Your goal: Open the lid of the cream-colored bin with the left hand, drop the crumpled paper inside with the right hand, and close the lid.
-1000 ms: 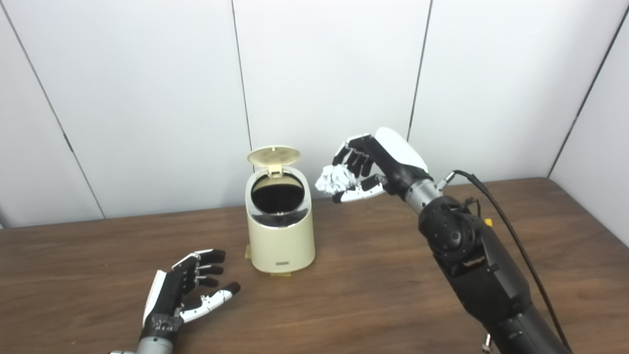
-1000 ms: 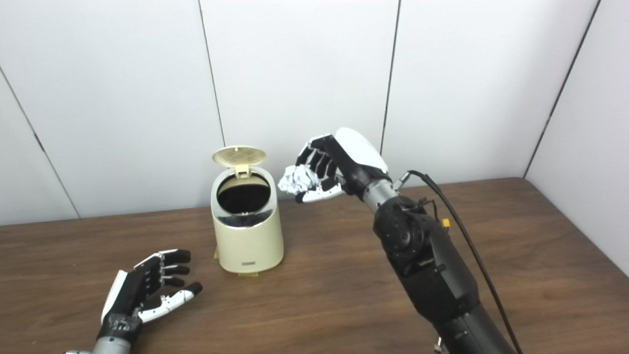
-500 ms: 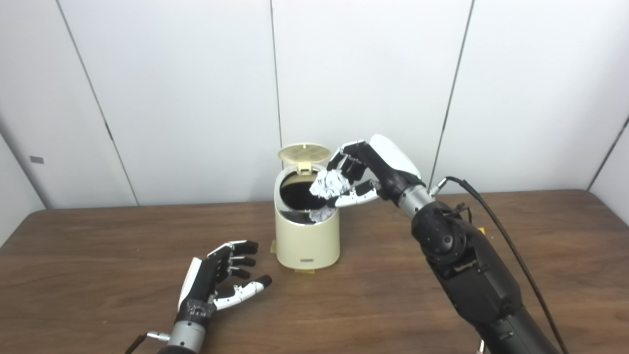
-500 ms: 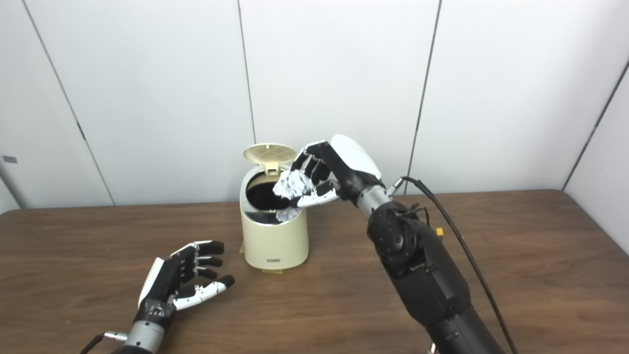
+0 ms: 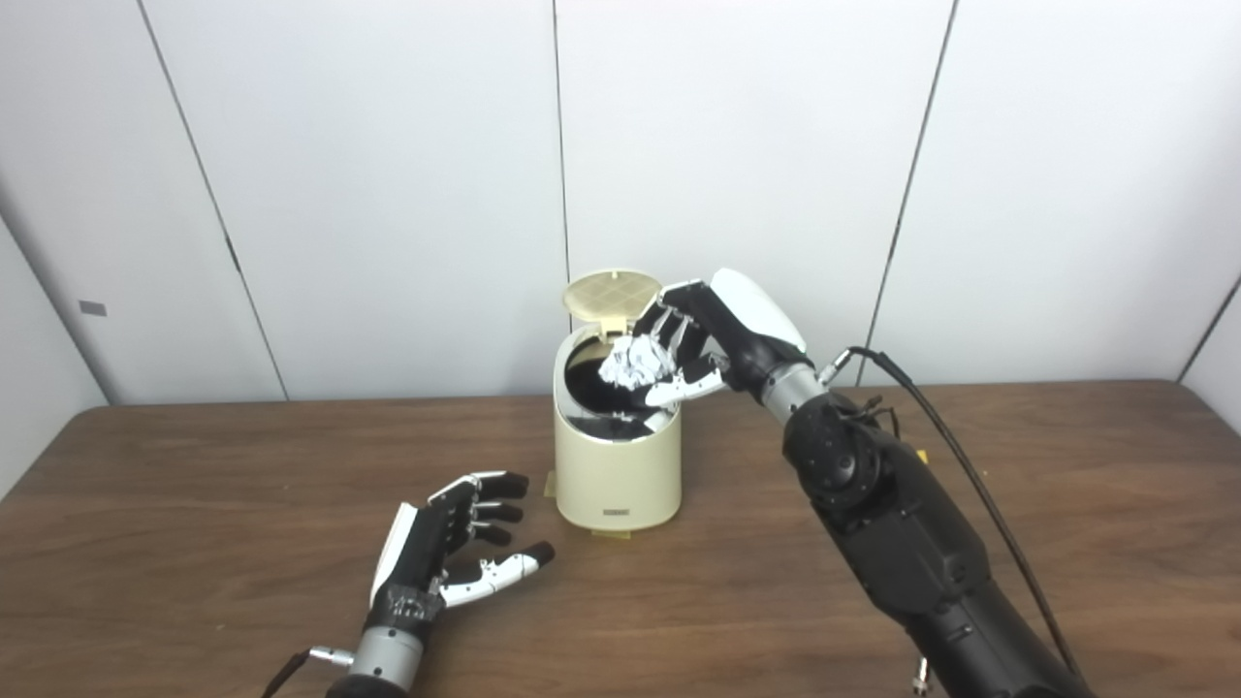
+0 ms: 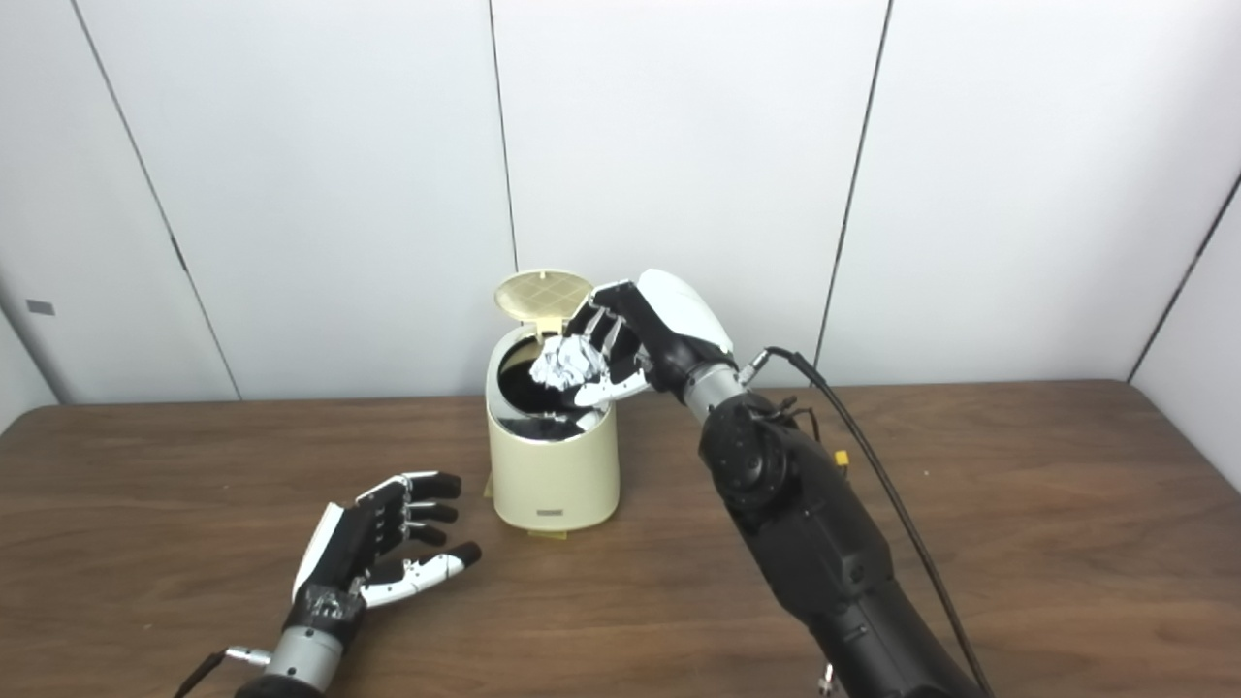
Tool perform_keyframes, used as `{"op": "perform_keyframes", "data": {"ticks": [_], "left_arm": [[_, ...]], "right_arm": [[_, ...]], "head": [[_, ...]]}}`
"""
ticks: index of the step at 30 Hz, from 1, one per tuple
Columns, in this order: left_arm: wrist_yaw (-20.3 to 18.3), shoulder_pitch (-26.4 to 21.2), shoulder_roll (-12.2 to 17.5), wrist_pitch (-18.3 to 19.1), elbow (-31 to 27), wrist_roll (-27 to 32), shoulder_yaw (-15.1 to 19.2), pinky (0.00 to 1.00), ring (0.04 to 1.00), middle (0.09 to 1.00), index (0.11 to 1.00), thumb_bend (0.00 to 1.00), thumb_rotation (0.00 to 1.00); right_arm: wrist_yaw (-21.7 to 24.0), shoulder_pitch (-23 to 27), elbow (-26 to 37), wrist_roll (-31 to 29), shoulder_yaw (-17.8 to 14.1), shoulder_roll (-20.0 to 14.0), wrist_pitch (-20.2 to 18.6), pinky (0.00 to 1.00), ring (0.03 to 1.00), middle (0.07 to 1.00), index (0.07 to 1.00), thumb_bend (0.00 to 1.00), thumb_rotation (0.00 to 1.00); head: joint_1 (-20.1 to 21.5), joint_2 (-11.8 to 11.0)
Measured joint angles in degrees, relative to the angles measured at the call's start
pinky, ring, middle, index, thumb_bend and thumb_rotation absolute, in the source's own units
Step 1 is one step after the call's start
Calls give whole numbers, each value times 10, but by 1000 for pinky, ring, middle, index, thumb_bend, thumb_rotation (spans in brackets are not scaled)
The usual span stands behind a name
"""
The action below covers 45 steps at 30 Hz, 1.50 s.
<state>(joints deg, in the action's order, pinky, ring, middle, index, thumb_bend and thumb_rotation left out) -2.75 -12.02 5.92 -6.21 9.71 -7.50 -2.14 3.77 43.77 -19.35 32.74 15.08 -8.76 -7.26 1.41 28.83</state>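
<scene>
1. Your right hand (image 5: 713, 334) grips the crumpled paper (image 5: 632, 364) directly over the cream-colored bin's (image 5: 618, 475) open mouth, its lid (image 5: 613, 292) standing upright behind.
2. Spread those fingers fully before withdrawing.
3. Your left hand (image 5: 448, 543) rests empty, fingers apart, on the table (image 5: 194, 543).
4. The bin's front label (image 5: 615, 512) is unreadable.

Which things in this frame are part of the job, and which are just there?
Part of the job:
- cream-colored bin, lid up
- crumpled paper, held over the opening
- right hand, holding the paper
- left hand, open, down by the table

Just there:
- table
- black cable on the right arm
- wall panels
</scene>
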Motion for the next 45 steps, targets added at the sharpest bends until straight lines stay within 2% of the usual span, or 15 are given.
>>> {"op": "perform_keyframes", "data": {"ticks": [2,3,4,5,7,10,21,29,32,37,39,42,45], "left_arm": [[0,0,0,0,0,0,0,604,689,742,722,737,73],[0,0,0,0,0,1,0,606,689,742,723,738,73],[0,0,-1,0,0,1,0,610,691,743,723,739,74],[0,0,-1,0,0,1,0,610,691,741,723,740,75],[0,0,-2,0,0,1,0,605,689,739,720,742,79],[0,0,-2,0,0,2,0,607,689,737,718,747,68],[-1,0,-3,0,0,3,0,605,690,735,718,747,75],[-1,-1,-4,0,0,3,-1,602,682,732,718,749,69],[-1,-1,-4,0,0,3,-1,601,683,733,718,739,65],[-1,-1,-4,0,1,3,-1,603,682,733,717,743,72],[-1,-1,-4,0,2,3,-1,599,681,733,718,741,69],[-1,-2,-4,-1,3,3,-1,604,683,732,719,737,68],[-1,-2,-4,-1,3,3,-1,609,685,731,718,742,82]], "right_arm": [[1,0,-1,-1,0,0,-3,493,543,466,526,526,8],[2,0,-1,-2,0,0,-5,499,563,515,512,524,76],[3,0,-1,-2,0,0,-7,504,582,559,587,755,147],[4,0,0,-2,1,0,-9,491,579,579,611,840,175],[7,0,4,0,2,0,-15,452,567,608,636,906,201],[12,0,11,3,5,-2,-23,435,560,628,651,940,235],[36,-21,63,3,15,-20,-42,450,580,656,688,954,256],[39,-48,100,-1,10,-30,-42,446,561,629,661,961,223],[33,-67,114,-16,-7,-31,-29,439,538,603,633,960,195],[2,-108,145,-34,-52,-35,-11,453,544,619,646,913,119],[-14,-127,151,-46,-71,-37,4,454,547,628,658,897,125],[-13,-151,152,-76,-95,-40,8,460,565,647,691,875,168],[-7,-175,153,-96,-105,-48,7,478,588,675,721,892,170]], "head": [[-1,0],[-2,0],[-2,0],[-2,0],[-2,1],[-1,0],[-1,1],[-1,0],[-4,-1],[-3,-1],[-4,-2],[-4,-2],[-5,-3]]}}
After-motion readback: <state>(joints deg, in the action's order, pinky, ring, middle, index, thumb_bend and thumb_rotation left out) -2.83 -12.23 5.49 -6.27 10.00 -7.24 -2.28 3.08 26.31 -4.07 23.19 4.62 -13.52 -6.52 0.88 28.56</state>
